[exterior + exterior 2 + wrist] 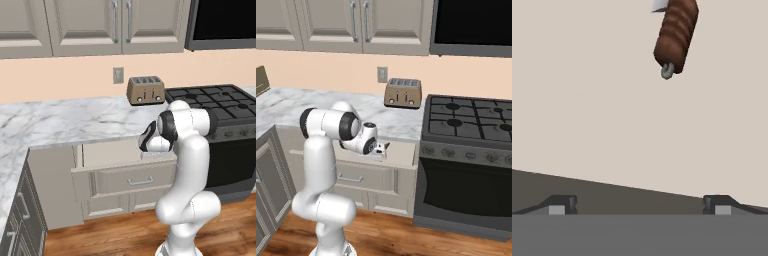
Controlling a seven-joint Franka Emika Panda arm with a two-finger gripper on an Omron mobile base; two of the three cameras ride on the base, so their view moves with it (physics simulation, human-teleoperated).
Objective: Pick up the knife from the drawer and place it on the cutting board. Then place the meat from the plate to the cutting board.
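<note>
The drawer [131,179] [404,153] stands pulled out under the marble counter, and my hand hangs over its open top. Looking down into it, I see the knife [676,37] lying on the pale drawer floor [587,110]: its ribbed dark brown handle with a small metal loop shows at the top, and just a corner of the blade. My gripper [639,205] [151,154] [384,150] is open and empty, well short of the handle. The cutting board, the plate and the meat are out of view.
A toaster [146,90] [402,92] stands on the marble counter [60,120] behind the drawer. A black stove [220,105] [471,122] is directly right of the drawer. Wall cabinets [85,25] hang above.
</note>
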